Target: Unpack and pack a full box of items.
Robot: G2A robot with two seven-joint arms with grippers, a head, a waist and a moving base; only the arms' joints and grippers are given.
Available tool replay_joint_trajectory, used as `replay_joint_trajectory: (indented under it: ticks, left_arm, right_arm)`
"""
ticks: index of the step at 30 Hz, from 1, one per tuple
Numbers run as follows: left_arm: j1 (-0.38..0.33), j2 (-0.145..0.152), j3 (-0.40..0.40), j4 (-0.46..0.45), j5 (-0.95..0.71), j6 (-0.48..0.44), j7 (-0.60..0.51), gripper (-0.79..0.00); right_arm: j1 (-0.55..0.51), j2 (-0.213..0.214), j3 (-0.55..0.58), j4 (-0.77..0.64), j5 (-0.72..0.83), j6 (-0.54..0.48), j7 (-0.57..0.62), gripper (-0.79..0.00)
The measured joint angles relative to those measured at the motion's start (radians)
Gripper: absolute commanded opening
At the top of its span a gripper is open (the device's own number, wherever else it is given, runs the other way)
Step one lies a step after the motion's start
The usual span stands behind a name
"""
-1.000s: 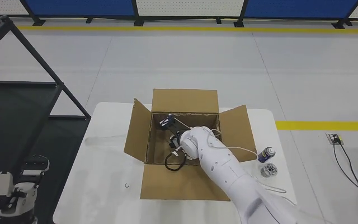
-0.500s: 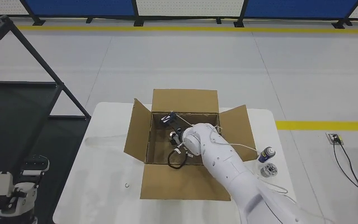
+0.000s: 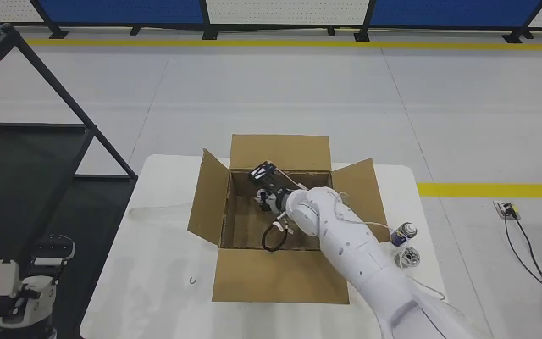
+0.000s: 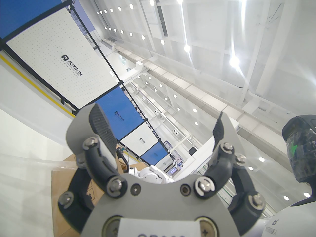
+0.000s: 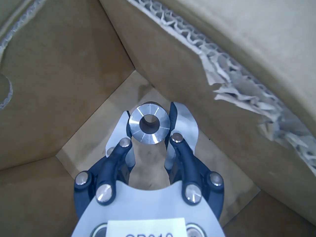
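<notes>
The open cardboard box [image 3: 216, 212] stands on the white table [image 3: 161, 254]. My right arm [image 3: 330, 229] reaches into it, with the wrist close to the far wall. In the right wrist view my right gripper [image 5: 149, 122] is shut on a short metal cylinder [image 5: 141, 135] with a hole through its middle, held just above the bare box floor [image 5: 98, 129] near a corner. My left gripper [image 4: 160, 129] is open and holds nothing, pointing up toward the ceiling, with its ribbed pads [image 4: 98, 124] far apart.
A blue can [image 3: 402, 233] and a small metal part [image 3: 409, 257] sit on the table right of the box. A tiny ring [image 3: 193, 280] lies left of the box's front flap. One box flap has a torn corrugated edge [image 5: 234, 87] close by the right gripper.
My right arm has risen a little inside the box. The black cable loop on its wrist moved along with it.
</notes>
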Motion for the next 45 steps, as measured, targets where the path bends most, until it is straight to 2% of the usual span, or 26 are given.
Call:
replay_joint_trajectory:
  ticks: [3,7,10,13,15,33,38,45]
  left_arm:
    - [0.0,0.0,0.0,0.0,0.0,0.0,0.0,0.0]
    - [0.0,0.0,0.0,0.0,0.0,0.0,0.0,0.0]
    - [0.0,0.0,0.0,0.0,0.0,0.0,0.0,0.0]
    - [0.0,0.0,0.0,0.0,0.0,0.0,0.0,0.0]
    - [0.0,0.0,0.0,0.0,0.0,0.0,0.0,0.0]
    - [0.0,0.0,0.0,0.0,0.0,0.0,0.0,0.0]
    - [0.0,0.0,0.0,0.0,0.0,0.0,0.0,0.0]
    - [0.0,0.0,0.0,0.0,0.0,0.0,0.0,0.0]
  right_arm:
    - [-0.082,0.05,0.055,-0.171,-0.047,0.032,0.033,-0.785]
    - [-0.259,0.128,0.178,-0.51,-0.137,0.077,0.131,-0.785]
    - [-0.402,0.17,0.269,-0.755,-0.189,0.079,0.199,-0.785]
    - [-0.506,0.192,0.334,-0.927,-0.193,0.049,0.221,-0.785]
    - [-0.55,0.2,0.366,-0.992,-0.181,0.046,0.206,-0.785]
    - [-0.574,0.204,0.4,-1.027,-0.154,0.056,0.172,-0.785]
    - [-0.618,0.221,0.516,-1.128,-0.093,0.057,0.144,-0.785]
    - [-0.735,0.249,0.718,-1.291,-0.052,0.087,0.137,-0.785]
